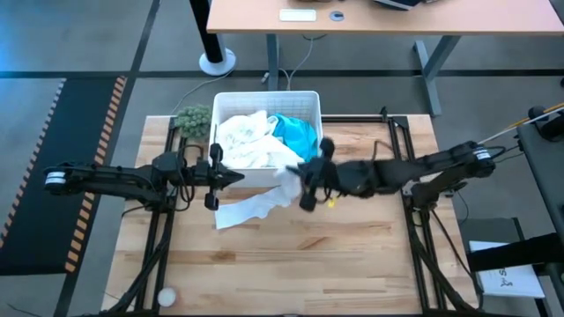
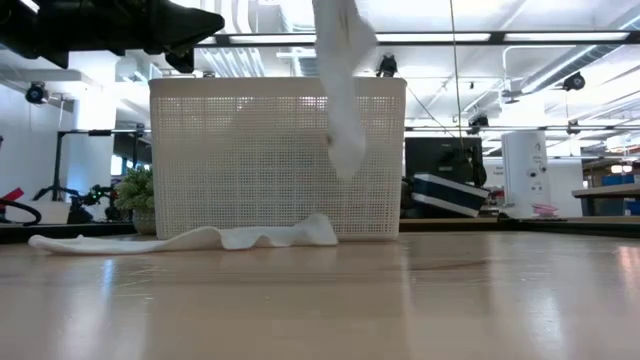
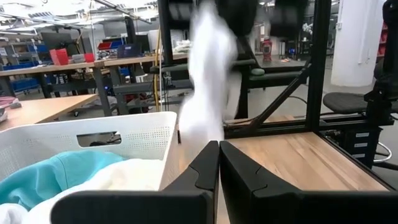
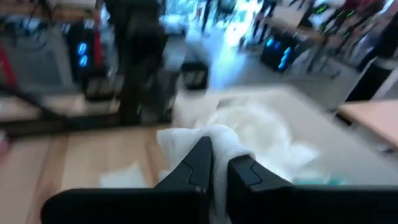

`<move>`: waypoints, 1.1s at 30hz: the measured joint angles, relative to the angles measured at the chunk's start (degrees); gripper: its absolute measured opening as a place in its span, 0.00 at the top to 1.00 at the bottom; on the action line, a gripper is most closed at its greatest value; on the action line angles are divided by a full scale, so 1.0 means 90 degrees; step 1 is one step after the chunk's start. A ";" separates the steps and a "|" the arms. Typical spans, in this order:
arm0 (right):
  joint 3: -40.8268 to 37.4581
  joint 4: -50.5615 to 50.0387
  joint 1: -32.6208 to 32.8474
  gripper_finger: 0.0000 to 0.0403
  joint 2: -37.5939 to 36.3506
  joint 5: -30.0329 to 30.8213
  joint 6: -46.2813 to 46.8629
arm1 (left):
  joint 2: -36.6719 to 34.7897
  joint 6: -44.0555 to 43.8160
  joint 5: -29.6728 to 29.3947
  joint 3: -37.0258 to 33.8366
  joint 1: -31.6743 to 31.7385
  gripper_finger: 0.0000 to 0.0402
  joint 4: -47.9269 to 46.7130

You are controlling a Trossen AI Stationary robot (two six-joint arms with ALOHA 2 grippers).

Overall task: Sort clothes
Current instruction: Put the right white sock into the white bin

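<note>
The right gripper [image 1: 306, 180] is pinched tight on a white garment [image 1: 256, 204], holding it off the table just in front of the white bin [image 1: 310, 103]; the cloth hangs from its fingers [image 4: 200, 163], its lower end clear of the table, while another white piece lies flat on the wooden table [image 1: 352, 255] below and toward the left arm; the left gripper [image 1: 217, 176] hovers just across from it at the bin's front wall, fingers together and empty; beyond both, inside the bin, lie a white piece [image 1: 242, 136] and a teal piece [image 1: 297, 132]; a green plant [image 1: 193, 119] sits beside the bin.
</note>
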 joint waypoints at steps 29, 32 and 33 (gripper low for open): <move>0.2058 -0.0961 -0.2456 0.99 0.0871 -0.0994 -0.0184 | 0.0009 0.0023 0.0000 0.0002 0.0000 1.00 0.0037; 0.2057 -0.1232 -0.2451 0.94 0.1167 -0.0984 -0.0336 | 0.0010 -0.0078 0.0019 0.0002 0.0000 1.00 0.0032; 0.2057 -0.1283 -0.2451 0.91 0.1258 -0.0986 -0.0332 | 0.0011 -0.0163 0.0054 0.0002 0.0002 1.00 0.0018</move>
